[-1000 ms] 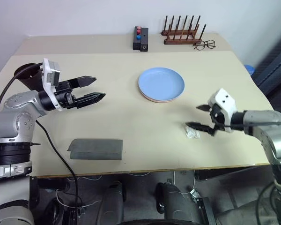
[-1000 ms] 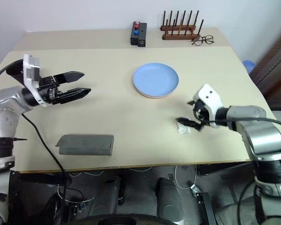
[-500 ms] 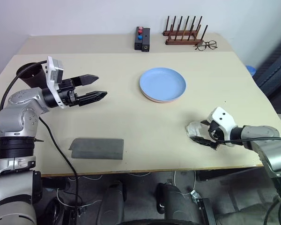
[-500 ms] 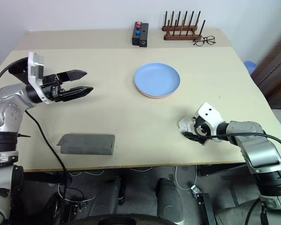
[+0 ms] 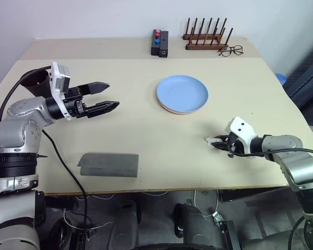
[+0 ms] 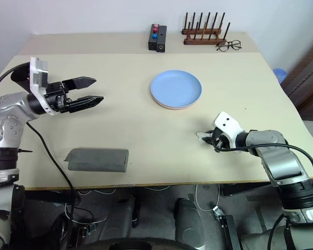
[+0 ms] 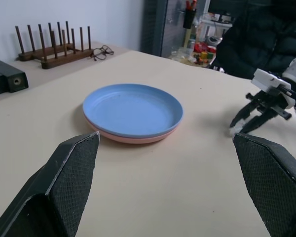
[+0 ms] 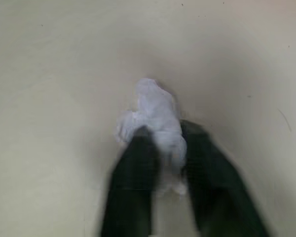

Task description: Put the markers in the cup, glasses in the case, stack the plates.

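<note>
A light blue plate [image 5: 182, 92] lies stacked on a pink plate [image 7: 133, 139] at mid-table. The grey case [image 5: 108, 164] rests shut near the front edge on the left. Behind my left wrist stands the dark cup [image 5: 30, 79]. My left gripper [image 5: 112, 95] hovers open above the table, pointing toward the plates, with nothing in it. At the front right, my right gripper [image 5: 219, 144] is down on the table and shut on a small white crumpled wad [image 8: 155, 116]. The markers are out of view.
At the far edge stand a wooden peg rack [image 5: 205, 37], thin-rimmed clear spectacles [image 5: 230, 50] and a black box with red and blue buttons [image 5: 158, 43]. The table's front edge runs just below the case and my right gripper.
My right gripper sank to the table by the white wad and closed on it. The left arm kept still.
</note>
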`<action>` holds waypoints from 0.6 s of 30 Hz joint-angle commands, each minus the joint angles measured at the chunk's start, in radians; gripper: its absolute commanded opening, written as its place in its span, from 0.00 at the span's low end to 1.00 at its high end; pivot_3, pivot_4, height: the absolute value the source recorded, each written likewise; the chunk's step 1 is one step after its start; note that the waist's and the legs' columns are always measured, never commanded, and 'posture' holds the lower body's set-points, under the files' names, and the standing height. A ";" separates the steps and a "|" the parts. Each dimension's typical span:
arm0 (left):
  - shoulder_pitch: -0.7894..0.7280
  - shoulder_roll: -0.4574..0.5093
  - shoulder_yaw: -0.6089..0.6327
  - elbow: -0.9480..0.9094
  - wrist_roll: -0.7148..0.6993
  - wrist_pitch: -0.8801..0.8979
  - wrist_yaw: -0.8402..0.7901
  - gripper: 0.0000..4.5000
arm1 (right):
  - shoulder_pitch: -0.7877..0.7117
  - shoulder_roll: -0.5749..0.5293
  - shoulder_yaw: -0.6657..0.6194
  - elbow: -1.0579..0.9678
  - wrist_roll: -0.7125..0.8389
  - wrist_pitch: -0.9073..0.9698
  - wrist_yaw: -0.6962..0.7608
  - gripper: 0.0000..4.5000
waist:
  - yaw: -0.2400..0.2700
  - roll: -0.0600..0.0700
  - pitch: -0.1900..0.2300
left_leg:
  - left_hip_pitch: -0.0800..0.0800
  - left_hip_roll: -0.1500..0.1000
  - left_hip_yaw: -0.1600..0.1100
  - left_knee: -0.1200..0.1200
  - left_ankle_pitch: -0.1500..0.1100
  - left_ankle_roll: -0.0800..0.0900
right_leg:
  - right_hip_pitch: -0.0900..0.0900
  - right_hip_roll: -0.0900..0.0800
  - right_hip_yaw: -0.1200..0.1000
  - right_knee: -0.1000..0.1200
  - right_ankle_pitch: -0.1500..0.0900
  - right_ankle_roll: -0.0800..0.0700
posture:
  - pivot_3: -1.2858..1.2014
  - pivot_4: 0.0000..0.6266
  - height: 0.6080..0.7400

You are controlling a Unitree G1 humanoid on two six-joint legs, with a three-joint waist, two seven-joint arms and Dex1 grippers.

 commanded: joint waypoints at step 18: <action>-0.102 -0.015 0.000 0.080 0.024 -0.050 0.004 1.00 | -0.543 0.317 -0.010 0.412 -0.050 -0.229 -0.230 0.01 | -0.015 -0.001 0.000 | 0.001 0.000 0.000 -0.001 0.000 0.000 | 0.000 0.001 0.000 0.001 0.001 0.000 | 0.52 0.24 1.00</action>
